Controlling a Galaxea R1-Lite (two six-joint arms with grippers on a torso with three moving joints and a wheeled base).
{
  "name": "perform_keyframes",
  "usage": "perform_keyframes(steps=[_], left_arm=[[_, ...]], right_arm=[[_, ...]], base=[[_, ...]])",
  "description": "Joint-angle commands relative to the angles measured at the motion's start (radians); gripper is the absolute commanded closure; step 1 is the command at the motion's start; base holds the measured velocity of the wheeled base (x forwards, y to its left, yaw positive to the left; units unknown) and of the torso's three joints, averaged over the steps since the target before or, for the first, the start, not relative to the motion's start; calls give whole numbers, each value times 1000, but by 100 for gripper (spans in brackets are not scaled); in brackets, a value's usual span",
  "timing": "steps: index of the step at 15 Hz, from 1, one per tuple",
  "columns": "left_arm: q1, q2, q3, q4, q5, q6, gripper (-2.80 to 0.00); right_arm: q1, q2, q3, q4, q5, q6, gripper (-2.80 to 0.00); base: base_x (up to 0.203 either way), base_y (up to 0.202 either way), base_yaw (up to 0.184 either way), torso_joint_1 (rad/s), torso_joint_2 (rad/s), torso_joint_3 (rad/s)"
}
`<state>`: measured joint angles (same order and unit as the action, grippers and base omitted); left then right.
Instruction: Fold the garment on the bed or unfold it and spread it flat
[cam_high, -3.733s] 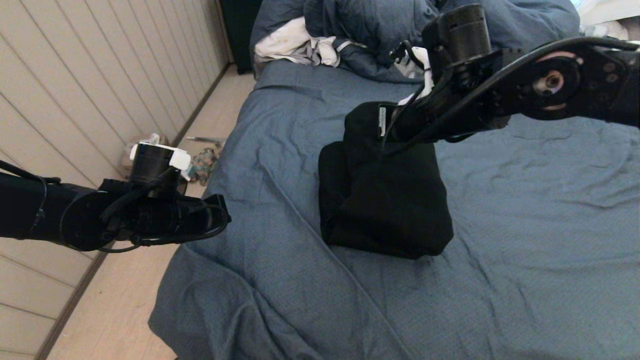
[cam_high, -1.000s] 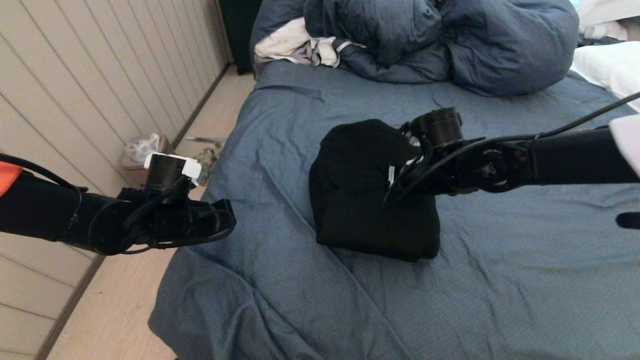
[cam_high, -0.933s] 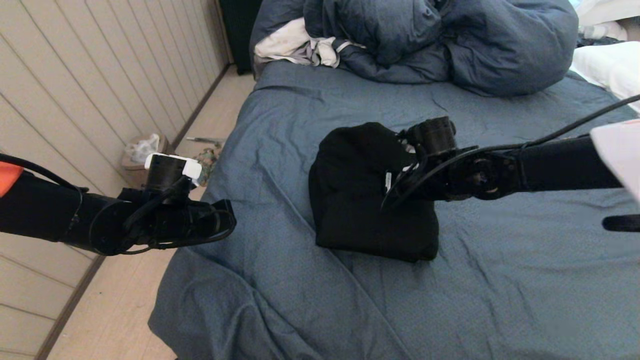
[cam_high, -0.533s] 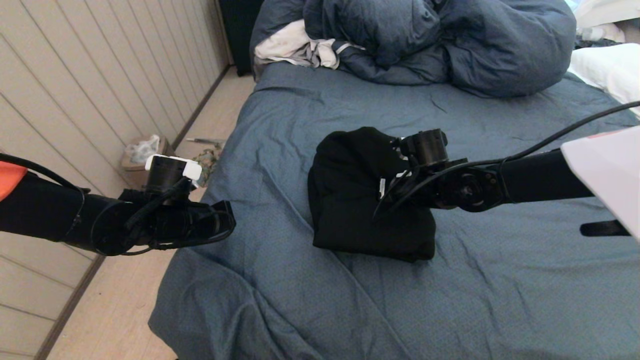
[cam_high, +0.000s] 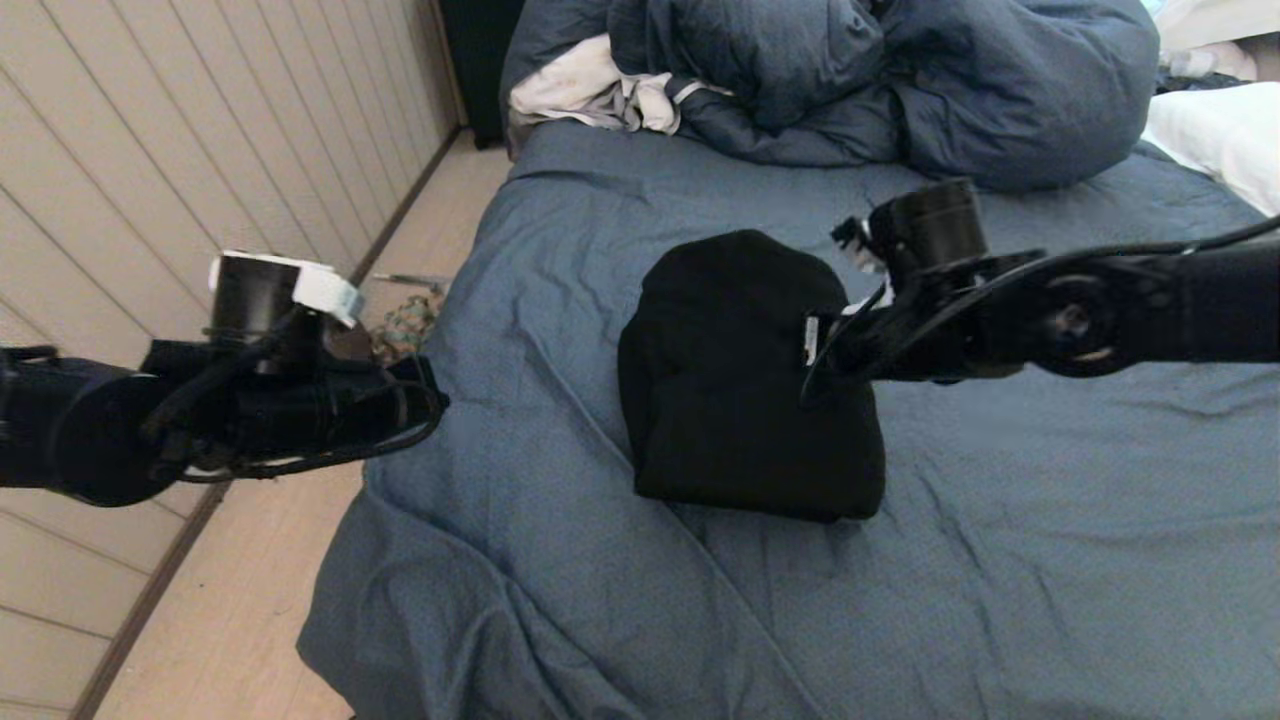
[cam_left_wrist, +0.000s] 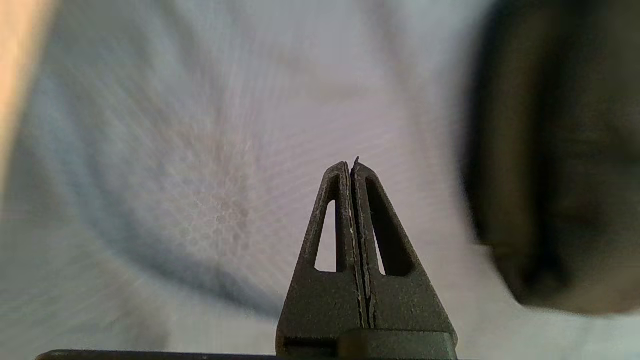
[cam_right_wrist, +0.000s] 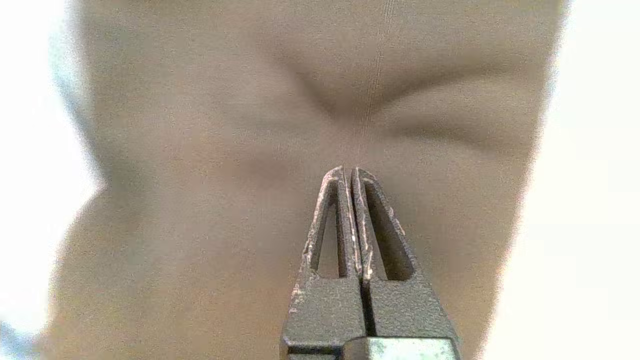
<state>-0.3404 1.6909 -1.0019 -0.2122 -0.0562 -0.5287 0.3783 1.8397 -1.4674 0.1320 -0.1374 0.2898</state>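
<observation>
The garment (cam_high: 745, 380) is a compact, folded black bundle in the middle of the bed (cam_high: 1000, 560), which has a wrinkly blue-grey sheet. My right gripper (cam_high: 808, 380) hovers just over the bundle's right edge, shut and holding nothing. In the right wrist view the shut gripper (cam_right_wrist: 349, 170) points down at the garment (cam_right_wrist: 300, 100). My left gripper (cam_high: 435, 400) is shut and empty at the bed's left edge, well clear of the bundle. The left wrist view has that gripper (cam_left_wrist: 351, 165) over the sheet (cam_left_wrist: 200, 150), with the garment (cam_left_wrist: 550, 150) off to one side.
A puffy dark blue duvet (cam_high: 900, 80) and a white-grey cloth (cam_high: 590, 90) are heaped at the head of the bed. A white pillow (cam_high: 1215, 130) lies at the far right. Left of the bed are floor clutter (cam_high: 405, 320) and a panelled wall (cam_high: 150, 150).
My right gripper has lifted off the bundle's top and drawn back to the right. The left arm has shifted left and slightly up. The bundle now lies flatter and rounder.
</observation>
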Motion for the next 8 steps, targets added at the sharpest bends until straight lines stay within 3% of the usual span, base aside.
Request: perform_keyframes(steps=[1, 5, 7, 8], left_arm=[[0, -213, -1, 38, 19, 3, 0], [9, -637, 17, 264, 92, 88, 0], [19, -839, 23, 420, 164, 144, 0], [24, -923, 28, 525, 238, 172, 0]], right_arm=[[3, -220, -30, 75, -3, -1, 0], [-2, -642, -69, 366, -7, 5, 0], [-7, -855, 67, 444, -13, 53, 0], [-19, -953, 164, 472, -32, 103, 0]], base=[[0, 0, 0, 0, 0, 0], [0, 0, 0, 0, 0, 0], [0, 0, 0, 0, 0, 0], [0, 0, 0, 0, 0, 0]])
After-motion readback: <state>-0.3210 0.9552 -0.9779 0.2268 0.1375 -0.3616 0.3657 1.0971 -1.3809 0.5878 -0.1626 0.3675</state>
